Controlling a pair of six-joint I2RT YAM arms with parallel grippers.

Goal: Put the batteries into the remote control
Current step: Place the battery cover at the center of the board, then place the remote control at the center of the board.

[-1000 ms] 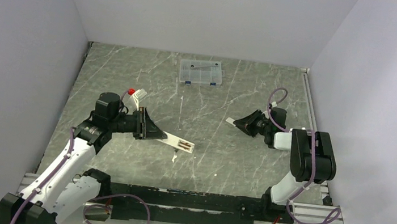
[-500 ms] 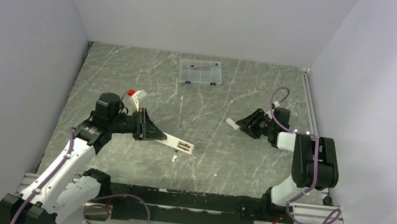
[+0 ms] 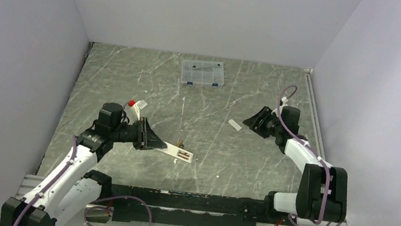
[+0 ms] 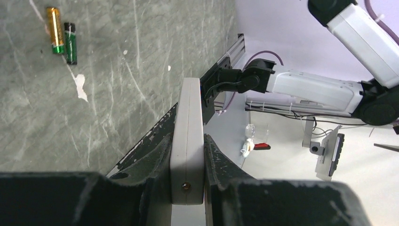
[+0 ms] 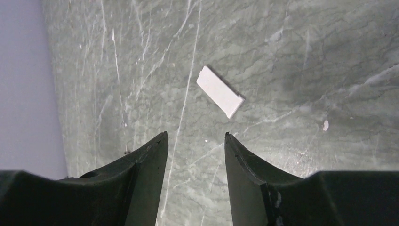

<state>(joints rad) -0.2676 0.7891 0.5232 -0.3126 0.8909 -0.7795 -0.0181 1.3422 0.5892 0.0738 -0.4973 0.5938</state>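
Two-handed work, apparently at the loading step: clamping the left pincer [image 4: 187, 141] tight around the remote control [image 4: 188, 106], edge-on at bottom centre of the wrist frame; leaving the batteries [image 4: 61, 35] loose on the counter [image 4: 117, 84], upper left. Holding the right pincer [image 5: 195, 141] agape over the white cover piece [image 5: 220, 92]. Needing next, probably: fetching a battery.

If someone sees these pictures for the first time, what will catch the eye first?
The left hand grips the white remote control by one end, near the table's middle. Two batteries lie side by side on the table beside it. To the right, the open right hand hovers by a small white cover piece.
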